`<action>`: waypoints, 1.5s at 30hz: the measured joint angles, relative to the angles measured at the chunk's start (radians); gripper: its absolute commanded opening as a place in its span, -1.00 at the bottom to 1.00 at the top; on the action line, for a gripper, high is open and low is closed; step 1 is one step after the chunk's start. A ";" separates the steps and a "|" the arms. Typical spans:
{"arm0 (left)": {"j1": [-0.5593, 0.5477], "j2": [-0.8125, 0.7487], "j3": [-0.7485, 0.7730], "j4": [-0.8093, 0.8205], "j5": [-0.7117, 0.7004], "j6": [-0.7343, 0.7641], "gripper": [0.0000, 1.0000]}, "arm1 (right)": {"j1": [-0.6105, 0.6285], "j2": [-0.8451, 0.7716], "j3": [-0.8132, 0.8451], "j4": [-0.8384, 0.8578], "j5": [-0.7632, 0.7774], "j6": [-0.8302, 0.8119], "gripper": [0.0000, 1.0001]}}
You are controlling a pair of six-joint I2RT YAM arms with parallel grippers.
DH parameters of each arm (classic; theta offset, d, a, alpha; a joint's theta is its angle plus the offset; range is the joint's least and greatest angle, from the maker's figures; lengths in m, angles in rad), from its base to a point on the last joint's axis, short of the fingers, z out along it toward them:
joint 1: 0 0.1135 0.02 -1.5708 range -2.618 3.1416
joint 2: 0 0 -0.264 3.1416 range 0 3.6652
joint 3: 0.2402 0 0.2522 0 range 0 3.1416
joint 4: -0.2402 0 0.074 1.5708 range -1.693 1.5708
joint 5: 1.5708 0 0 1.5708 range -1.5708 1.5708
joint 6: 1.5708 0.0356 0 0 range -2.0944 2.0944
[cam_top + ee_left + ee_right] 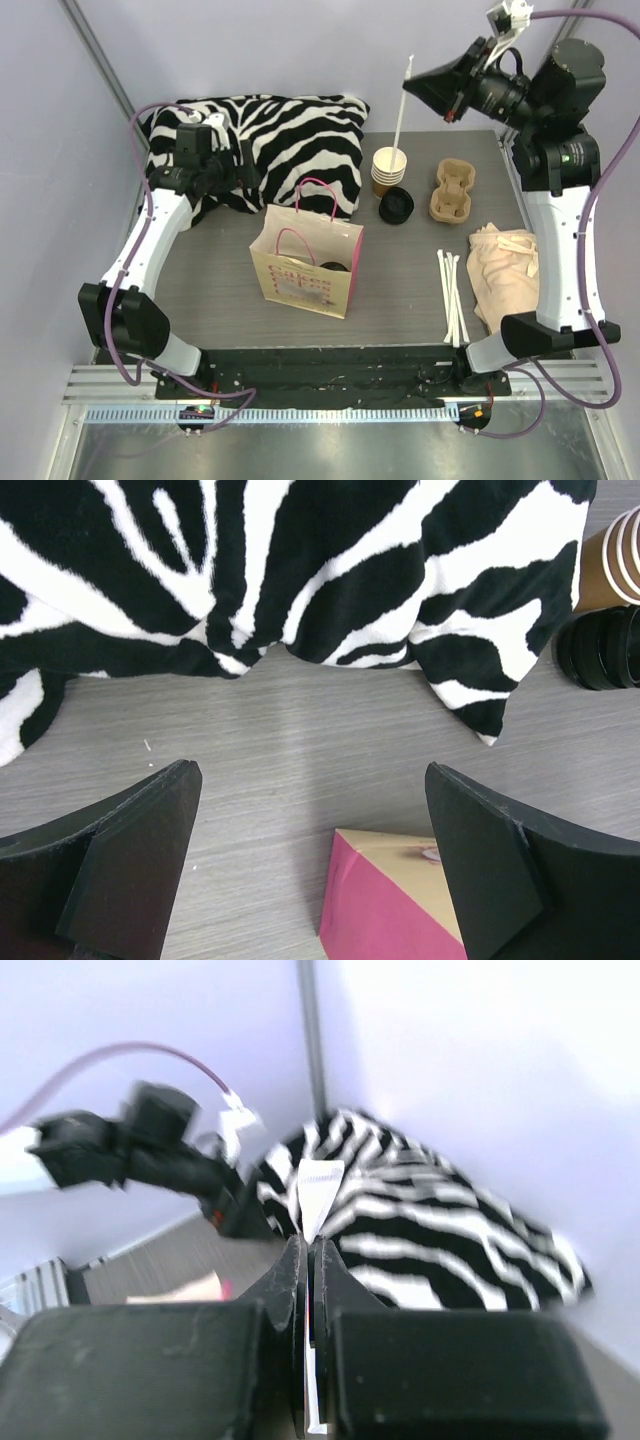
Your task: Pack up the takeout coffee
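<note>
**Takeout coffee** [333,267]: in the top view only a dark round lid shows, inside the mouth of the paper bag [300,265]. The cup body is hidden by the bag wall. The bag stands upright mid-worktop [400,285], pink handles up.

**Left gripper** [308,772]: jaws released and spread wide, hanging over bare worktop behind the bag's left corner. The coffee is well apart from them, toward the bag's right end. The wrist view shows only the bag's pink-and-tan corner, cut off at the bottom edge.

**Right gripper** [410,83]: jaws clenched on a white wrapped straw [401,115], raised at the back right, far from the coffee. The straw hangs upright, its lower end lined up in the top view with the mouth of the stack of paper cups [389,172]; whether it touches cannot be told. The wrist view is blurred.

**Surroundings:**
- Black lids [396,207] lie just in front of the cups.
- A cup carrier [452,190] sits to their right.
- Loose straws [452,297] and a beige cloth [505,270] lie near the right edge.
- A zebra cloth [290,130] lies along the back.
- Bare worktop lies left of and in front of the bag.
</note>
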 measured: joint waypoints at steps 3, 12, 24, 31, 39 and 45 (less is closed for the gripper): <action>0.000 0.013 0.010 0.009 0.000 0.002 0.99 | 0.019 0.047 0.059 0.148 -0.068 0.109 -0.98; 0.000 0.016 0.013 0.030 -0.010 0.029 0.99 | 0.184 0.219 0.086 0.435 -0.152 0.362 -0.98; 0.009 -0.024 -0.011 0.047 -0.016 0.042 1.00 | 0.345 0.309 0.154 0.459 -0.215 0.399 -0.99; 0.015 -0.035 -0.022 0.048 -0.016 0.042 0.99 | 0.349 0.286 0.187 0.318 -0.101 0.201 -0.98; 0.018 -0.037 -0.036 0.047 -0.016 0.041 0.99 | 0.348 0.205 0.187 0.262 0.059 -0.045 -0.98; 0.018 -0.039 -0.038 0.047 -0.016 0.042 0.99 | 0.357 0.181 0.192 0.349 0.029 0.028 -0.98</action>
